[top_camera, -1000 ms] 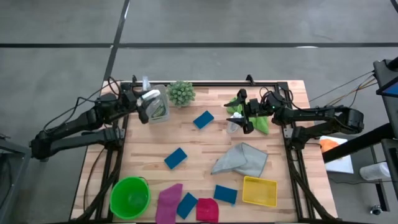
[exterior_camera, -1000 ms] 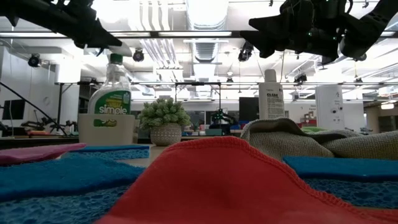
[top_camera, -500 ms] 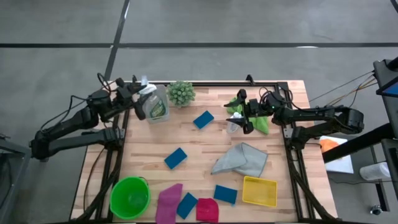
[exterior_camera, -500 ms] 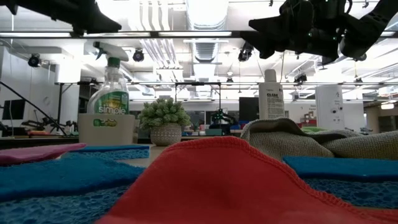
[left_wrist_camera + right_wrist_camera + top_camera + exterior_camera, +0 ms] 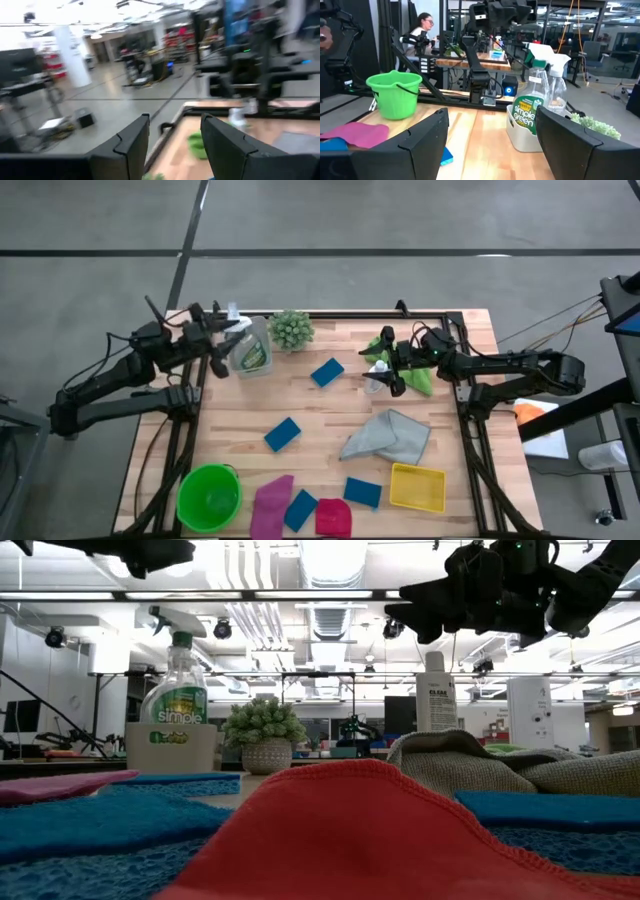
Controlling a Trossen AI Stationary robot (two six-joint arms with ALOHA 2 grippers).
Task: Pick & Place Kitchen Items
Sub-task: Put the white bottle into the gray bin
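Small clear bottle (image 5: 374,379) stands at worktop (image 5: 300,402) 1 o'clock, under the released right pincer (image 5: 386,363). Judged light, stiff, slippery; best gripped mid-body. Left pincer (image 5: 222,345) released, above spray bottle (image 5: 250,348).

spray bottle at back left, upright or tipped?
Upright. The spray bottle stands in a white tub, nozzle on top in the low view; the left gripper is above it, jaws open, empty.
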